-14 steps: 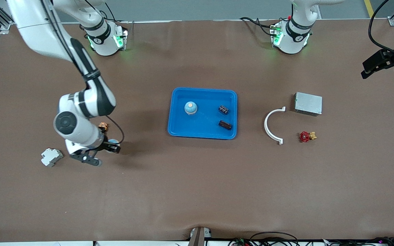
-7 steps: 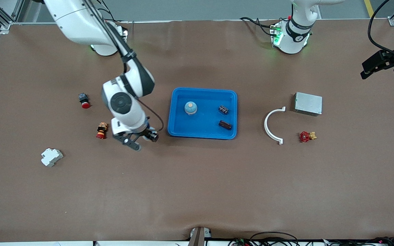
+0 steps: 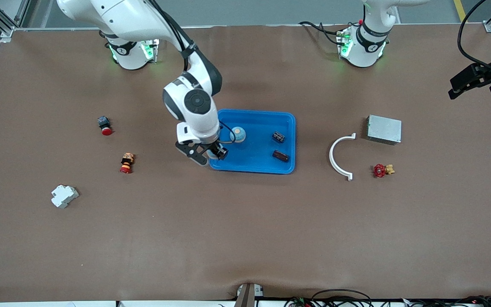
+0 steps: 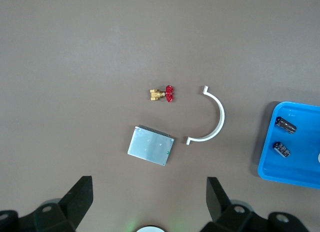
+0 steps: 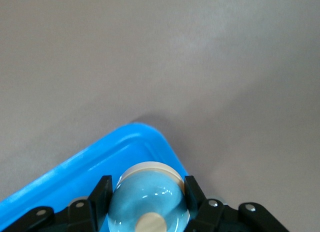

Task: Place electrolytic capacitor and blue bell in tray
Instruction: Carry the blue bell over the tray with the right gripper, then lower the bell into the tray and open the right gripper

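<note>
While right jaws (image 3: 214, 154) pinch a blue bell (image 5: 148, 200) above it, blue tray (image 3: 254, 165) (two capacitors (image 3: 278, 137), another bell (image 3: 238, 134)); left jaws (image 4: 150, 202) spread.

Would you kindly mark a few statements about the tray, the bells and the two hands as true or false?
1. The right hand is shut on a blue bell. True.
2. That hand is over the white clip. False: it is over the corner of the tray toward the right arm's end.
3. Two capacitors lie in the tray. True.
4. The tray holds no bell. False: a second bell sits in it.
5. The left hand holds the red valve. False: it is open and empty, waiting above the table.
</note>
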